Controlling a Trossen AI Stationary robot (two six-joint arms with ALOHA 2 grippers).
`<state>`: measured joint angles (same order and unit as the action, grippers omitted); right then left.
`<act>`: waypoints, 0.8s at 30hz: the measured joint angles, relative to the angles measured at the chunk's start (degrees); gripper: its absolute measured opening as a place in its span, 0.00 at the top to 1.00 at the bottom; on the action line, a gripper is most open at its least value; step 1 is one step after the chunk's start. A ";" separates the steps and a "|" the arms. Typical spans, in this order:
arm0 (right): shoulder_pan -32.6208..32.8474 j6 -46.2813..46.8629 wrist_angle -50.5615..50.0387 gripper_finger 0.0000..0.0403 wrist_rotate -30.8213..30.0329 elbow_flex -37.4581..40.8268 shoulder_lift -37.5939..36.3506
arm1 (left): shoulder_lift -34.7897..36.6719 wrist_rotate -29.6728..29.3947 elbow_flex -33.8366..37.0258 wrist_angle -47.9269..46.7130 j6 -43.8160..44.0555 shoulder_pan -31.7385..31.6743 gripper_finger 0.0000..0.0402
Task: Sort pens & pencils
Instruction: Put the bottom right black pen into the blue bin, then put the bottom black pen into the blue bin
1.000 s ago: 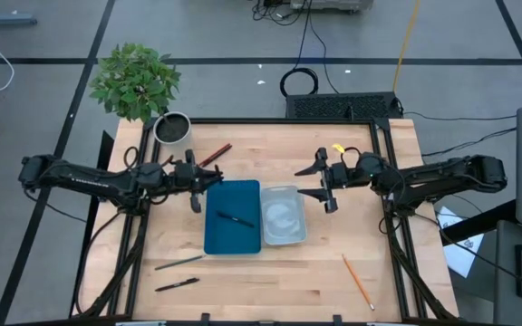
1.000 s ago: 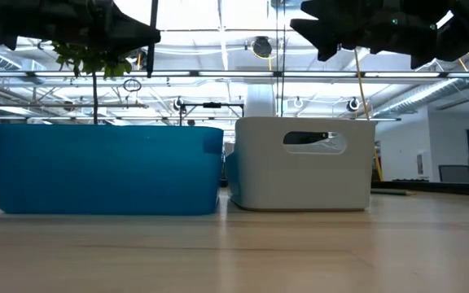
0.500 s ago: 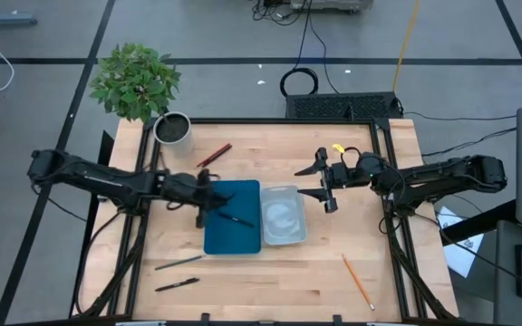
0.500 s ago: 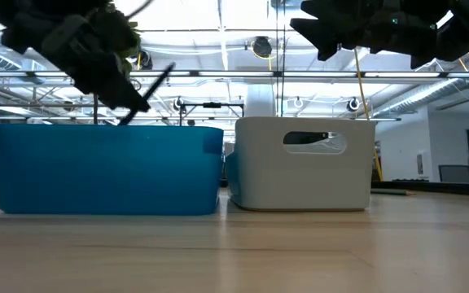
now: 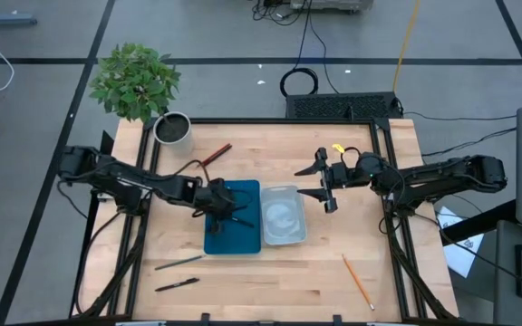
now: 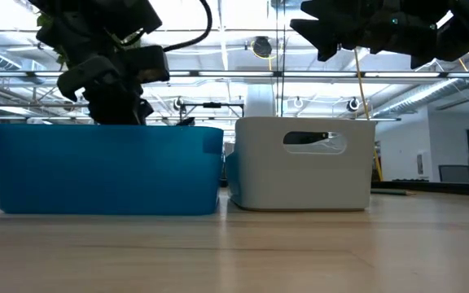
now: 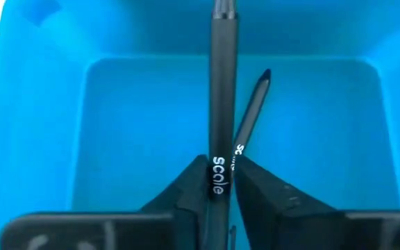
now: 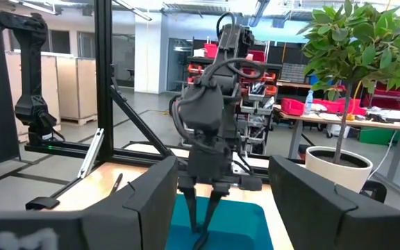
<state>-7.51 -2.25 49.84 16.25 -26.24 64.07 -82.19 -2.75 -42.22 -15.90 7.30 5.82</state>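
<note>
My left gripper (image 5: 220,201) hangs over the blue tray (image 5: 243,243), fingers pointing down into it, and is opening around a black pen (image 7: 222,83). A second black pen (image 7: 253,111) lies flat on the tray floor. In the low view the left gripper (image 6: 114,104) dips behind the blue tray's rim (image 6: 104,129). My right gripper (image 5: 326,183) waits open in the air, right of the whitish tray (image 5: 282,237). On the table lie a red pencil (image 5: 214,155), a grey-green pencil (image 5: 179,263), a black pen (image 5: 178,283) and an orange pencil (image 5: 358,281). My left gripper is letting go of the black pen between its two fingers (image 7: 193,191) at the printed part of the barrel (image 7: 218,173). It comes from above, over the blue tray. The pen's long end runs on past the fingers over the tray floor; whether it touches the floor I cannot tell.
A potted plant (image 5: 137,81) and its grey pot (image 5: 172,129) stand at the table's far left corner. The two trays sit side by side mid-table. A black frame rail (image 5: 279,120) borders the far edge. Bare wood lies near and right of the trays.
My left gripper has moved from beside the blue tray's far left corner toward the table's right and near side, over the tray, and has come down into it. It has tipped, so the pen no longer stands upright above the rim. The right arm kept still.
</note>
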 joint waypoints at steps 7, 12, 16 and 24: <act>0.00 0.04 0.00 0.47 0.00 0.00 0.00 | 0.55 -0.30 -0.01 0.01 0.92 -0.07 0.62; 0.00 0.04 -0.01 0.47 0.00 0.00 0.00 | 0.52 -0.32 -0.11 -0.12 0.81 -0.19 0.57; 0.00 0.04 0.00 0.47 0.00 0.00 0.00 | 2.18 -2.84 -2.31 -3.28 0.31 -1.01 0.56; 0.00 -0.02 -1.16 0.47 -0.01 0.07 0.02 | 16.06 -19.12 -2.10 -2.35 3.11 -0.02 0.61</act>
<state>-7.51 -2.27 48.69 16.25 -26.17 64.10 -66.13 -21.87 -44.31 -18.25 10.41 5.80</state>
